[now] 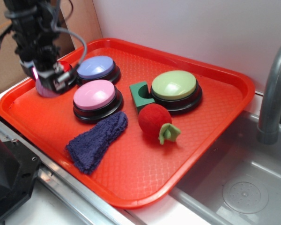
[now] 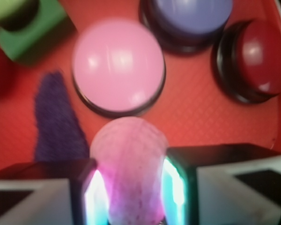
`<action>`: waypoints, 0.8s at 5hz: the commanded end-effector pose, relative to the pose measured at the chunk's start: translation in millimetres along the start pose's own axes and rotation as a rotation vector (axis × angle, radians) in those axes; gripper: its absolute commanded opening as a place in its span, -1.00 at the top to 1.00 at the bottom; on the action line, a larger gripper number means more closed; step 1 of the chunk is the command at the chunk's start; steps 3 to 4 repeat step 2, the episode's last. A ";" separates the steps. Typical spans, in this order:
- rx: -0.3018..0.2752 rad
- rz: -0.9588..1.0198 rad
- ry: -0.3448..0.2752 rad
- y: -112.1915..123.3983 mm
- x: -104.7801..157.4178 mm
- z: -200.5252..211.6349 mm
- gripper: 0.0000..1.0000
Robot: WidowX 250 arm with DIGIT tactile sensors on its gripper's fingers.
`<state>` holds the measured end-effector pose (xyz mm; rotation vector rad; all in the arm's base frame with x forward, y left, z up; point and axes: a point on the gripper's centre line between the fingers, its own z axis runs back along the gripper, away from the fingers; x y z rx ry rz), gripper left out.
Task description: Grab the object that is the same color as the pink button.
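Small pink ball (image 2: 129, 168) sits clamped in the claw (image 2: 131, 190), the pink button (image 2: 118, 65) just beyond at twelve o'clock.

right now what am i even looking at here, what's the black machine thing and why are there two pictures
It is a small robot arm. The exterior view looks at it from the side; the wrist view comes from a camera on the arm, looking down past its gripper. The gripper is closed on a small pink ball. On the red tray sit a pink button, lavender, green and red buttons, a green block, a purple cloth and a fuzzy red ball.
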<state>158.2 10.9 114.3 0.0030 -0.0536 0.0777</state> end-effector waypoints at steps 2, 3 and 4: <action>-0.004 0.112 0.000 -5.9 -0.3 28.0 0.92; -0.004 0.112 0.000 -5.9 -0.3 28.0 0.92; -0.004 0.112 0.000 -5.9 -0.3 28.0 0.92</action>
